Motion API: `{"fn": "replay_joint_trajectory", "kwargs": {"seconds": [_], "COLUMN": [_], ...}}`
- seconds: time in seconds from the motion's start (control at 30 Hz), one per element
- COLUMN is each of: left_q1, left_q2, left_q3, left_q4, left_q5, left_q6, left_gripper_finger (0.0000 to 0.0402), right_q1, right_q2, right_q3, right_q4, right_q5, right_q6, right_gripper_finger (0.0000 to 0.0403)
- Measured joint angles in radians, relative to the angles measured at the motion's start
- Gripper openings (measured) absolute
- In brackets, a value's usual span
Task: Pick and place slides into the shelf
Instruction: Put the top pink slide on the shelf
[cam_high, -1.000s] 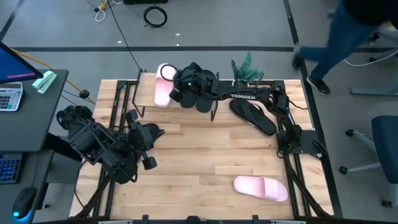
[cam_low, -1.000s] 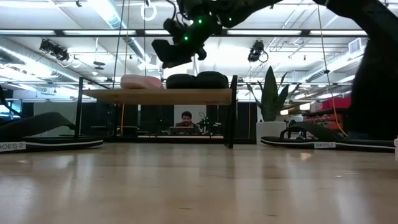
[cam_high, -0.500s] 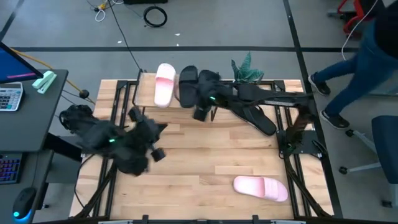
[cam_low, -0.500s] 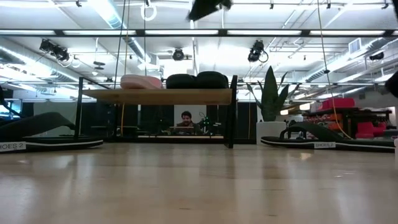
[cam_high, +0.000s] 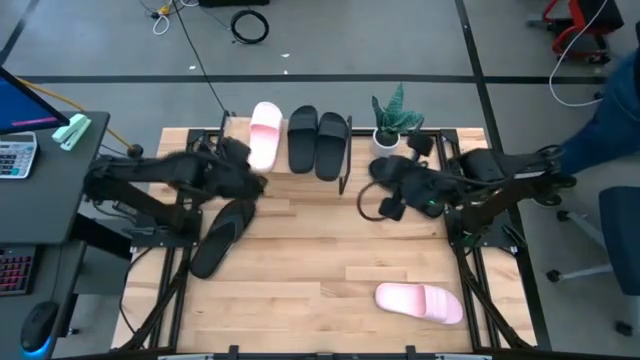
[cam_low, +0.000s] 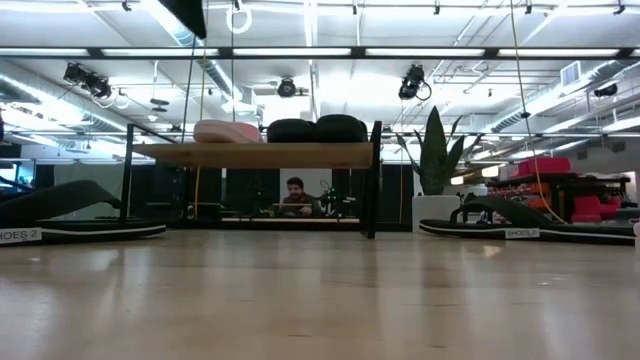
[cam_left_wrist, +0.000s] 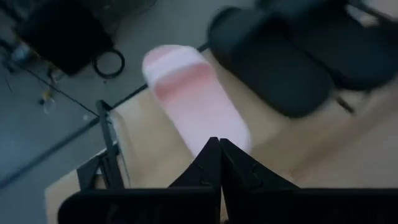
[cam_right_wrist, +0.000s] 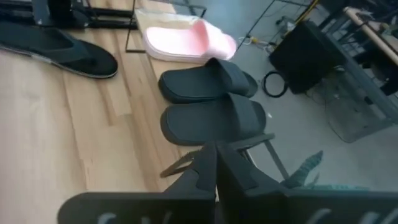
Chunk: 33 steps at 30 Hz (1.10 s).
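The shelf (cam_high: 300, 165) stands at the table's far edge. A pale pink slide (cam_high: 265, 135) and two black slides (cam_high: 302, 138) (cam_high: 332, 143) lie side by side on its top board. A second pink slide (cam_high: 420, 302) lies on the table near the right front. One black flip-flop (cam_high: 222, 235) lies on the table at the left. Another flip-flop (cam_low: 520, 222) lies at the right, mostly under my right arm in the high view. My left gripper (cam_high: 256, 182) hangs shut just in front of the shelf's left end. My right gripper (cam_high: 378, 205) is shut, right of the shelf, pointing toward it.
A small potted plant (cam_high: 393, 118) stands at the far edge, right of the shelf. The middle and near part of the wood tabletop (cam_high: 320, 260) is bare. A desk with a keyboard (cam_high: 20, 155) stands left of the table. A person's leg (cam_high: 610, 120) shows at the far right.
My right gripper has drawn back from over the shelf toward the table's right edge and up, leaving the two black slides lying on the top board. My left gripper has swung from the near left toward the shelf's left end, uncovering the black flip-flop.
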Motion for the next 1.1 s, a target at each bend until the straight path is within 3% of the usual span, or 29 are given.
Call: {"fn": "replay_joint_trajectory", "kwargs": {"seconds": [0.1, 0.3, 0.43, 0.83, 1.1], "left_q1": [0.104, 0.319, 0.431, 0.658, 0.726], "left_q2": [-0.101, -0.235, -0.261, -0.247, -0.241], "left_q3": [-0.107, -0.365, -0.503, -0.652, -0.725], "left_q4": [0.153, 0.507, 0.703, 0.877, 1.067], "left_q5": [0.034, 0.217, 0.235, 0.296, 0.300], "left_q6": [0.095, 0.267, 0.348, 0.452, 0.490], "left_gripper_finger": [0.0002, 0.0002, 0.0001, 0.0001, 0.0001], "right_q1": [0.034, 0.049, 0.046, 0.046, 0.046], "right_q2": [-0.038, -0.071, -0.069, -0.068, -0.068], "right_q3": [-0.038, -0.131, -0.189, -0.266, -0.266], "right_q4": [-0.004, -0.006, -0.006, 0.002, 0.007], "right_q5": [0.023, 0.025, 0.024, 0.028, 0.032], "right_q6": [0.027, 0.069, 0.068, 0.068, 0.067], "right_gripper_finger": [0.0010, 0.0008, 0.0003, 0.0008, 0.0009]}}
